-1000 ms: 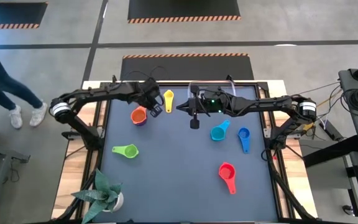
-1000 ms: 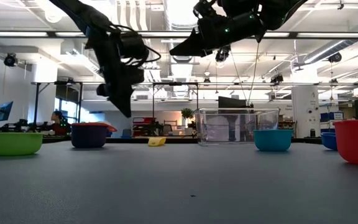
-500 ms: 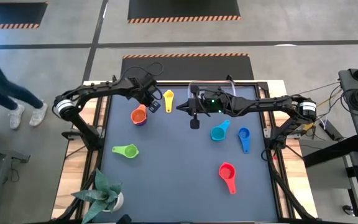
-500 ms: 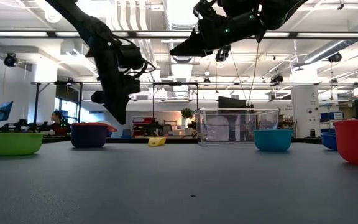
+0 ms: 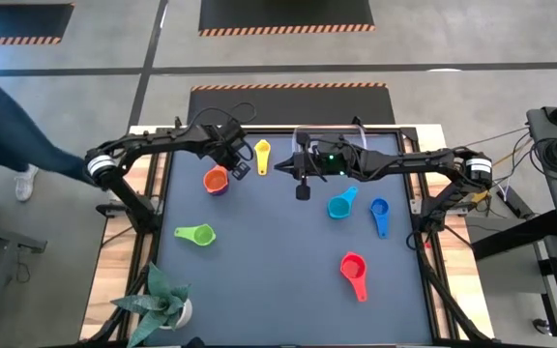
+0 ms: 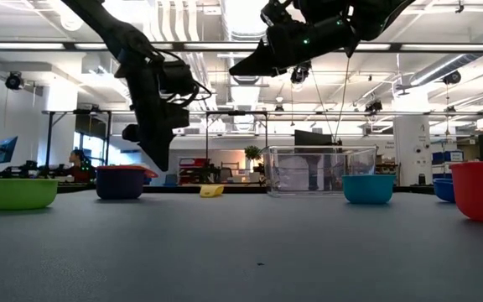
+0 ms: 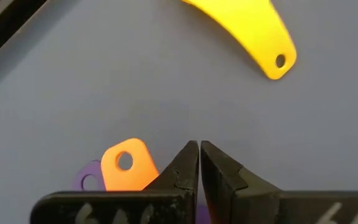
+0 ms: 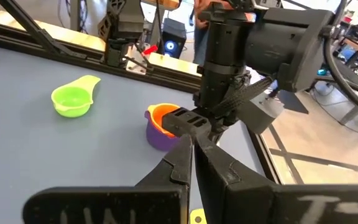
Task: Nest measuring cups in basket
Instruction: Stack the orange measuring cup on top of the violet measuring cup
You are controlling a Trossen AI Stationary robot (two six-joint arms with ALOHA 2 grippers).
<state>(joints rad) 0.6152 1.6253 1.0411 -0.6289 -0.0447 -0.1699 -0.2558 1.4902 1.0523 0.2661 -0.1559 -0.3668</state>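
Note:
An orange measuring cup sits nested in a purple one (image 5: 217,180) at the table's far left, their handles (image 7: 124,163) side by side. My left gripper (image 5: 241,170) hangs shut just right of them, pointing steeply down, its tips (image 6: 159,164) above the table. A yellow cup (image 5: 262,153) lies just beyond it. The clear basket (image 5: 332,145) stands at the far middle, partly under my right arm. My right gripper (image 5: 280,166) is shut, held level and high (image 6: 235,69). Green (image 5: 196,234), cyan (image 5: 341,204), blue (image 5: 379,215) and red (image 5: 354,273) cups rest on the table.
A potted plant (image 5: 158,302) stands at the near left corner. A person (image 5: 8,135) moves on the floor beyond the table's left side. Open dark tabletop (image 5: 269,261) lies between the green and red cups.
My left gripper has sunk a little and shifted toward the table's left edge, closer to the orange and purple cups, staying shut. The person left of the table has come closer to it.

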